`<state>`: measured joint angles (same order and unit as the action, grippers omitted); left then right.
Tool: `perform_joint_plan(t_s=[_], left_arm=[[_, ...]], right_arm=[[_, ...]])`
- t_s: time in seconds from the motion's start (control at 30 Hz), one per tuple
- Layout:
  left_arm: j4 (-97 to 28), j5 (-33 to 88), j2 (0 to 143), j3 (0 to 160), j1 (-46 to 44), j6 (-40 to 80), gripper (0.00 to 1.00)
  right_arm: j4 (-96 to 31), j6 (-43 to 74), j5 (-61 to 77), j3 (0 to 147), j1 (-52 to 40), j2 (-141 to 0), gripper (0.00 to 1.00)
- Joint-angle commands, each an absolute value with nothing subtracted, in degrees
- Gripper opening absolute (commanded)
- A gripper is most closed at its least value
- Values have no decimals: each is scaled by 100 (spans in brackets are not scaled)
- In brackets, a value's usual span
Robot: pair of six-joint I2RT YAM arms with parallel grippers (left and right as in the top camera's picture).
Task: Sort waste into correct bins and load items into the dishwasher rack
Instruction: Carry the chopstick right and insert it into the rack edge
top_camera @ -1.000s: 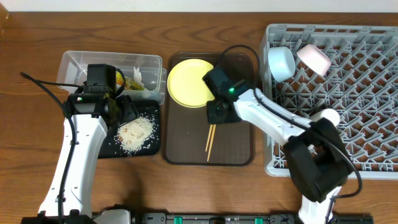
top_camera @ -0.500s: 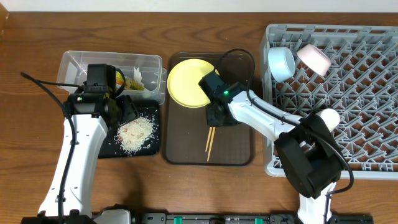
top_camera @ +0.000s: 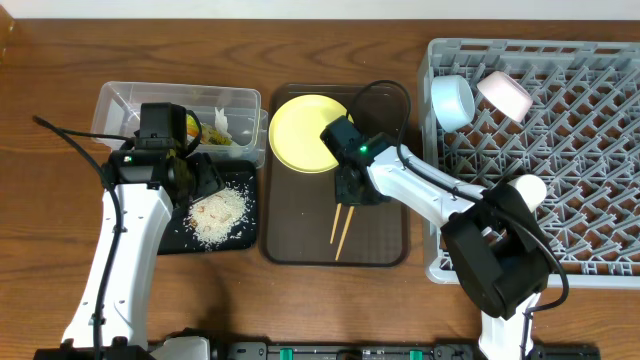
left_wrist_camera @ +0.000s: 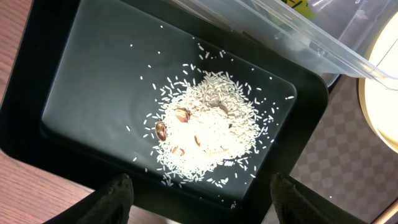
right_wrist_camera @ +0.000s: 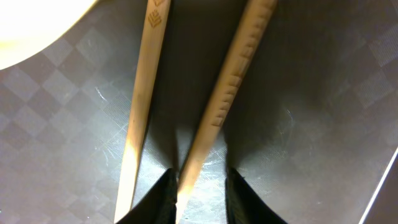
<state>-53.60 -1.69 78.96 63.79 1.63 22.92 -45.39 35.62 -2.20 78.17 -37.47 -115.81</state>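
White arms [top_camera: 120,250] with black joints [top_camera: 158,125], black cables [top_camera: 385,90].

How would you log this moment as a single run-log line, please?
left gripper: open above rice in black tray | right gripper: jaws flanking one chopstick on brown tray, grip unconfirmed | yellow plate: unloaded

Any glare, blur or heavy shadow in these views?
Right wrist: chopsticks slightly soft, dark shadows beside them, pale sheen on the brown tray. Left wrist: rice sharp, faint reflection on the black tray. Overhead: even light, sharp.
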Motion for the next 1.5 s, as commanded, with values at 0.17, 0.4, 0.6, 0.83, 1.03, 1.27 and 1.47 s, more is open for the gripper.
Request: perform_joint_plan(t_s=[0.17,0.4,0.6,0.83,1.03,1.27,1.47], left_arm=[[-5371,-198,7824,6403,187,2324,74],[-5371,-198,7824,6403,187,2324,73],[-5371,-198,7824,6403,187,2324,73],[-5371,-198,7824,6403,187,2324,74],[-5367,-198,7824,6403,187,2324,74],[-5367,-198,7824,6403,187,2324,73],[-5365,-198,7824,6403,187,2324,74]], right_arm=[[-4554,3647,-320,7782,-3789,-11640,10],[-4565,3837,-320,7782,-3704,-11640,1],[-4591,3802,-322,7787,-3518,-11590,1],[-4665,2952,-318,7795,-3046,-10818,1],[-5179,2121,-250,7795,-2504,-9712,1],[-5955,1472,-259,7793,-1824,-8917,1],[-6104,1319,-252,7548,-1380,-8925,1]])
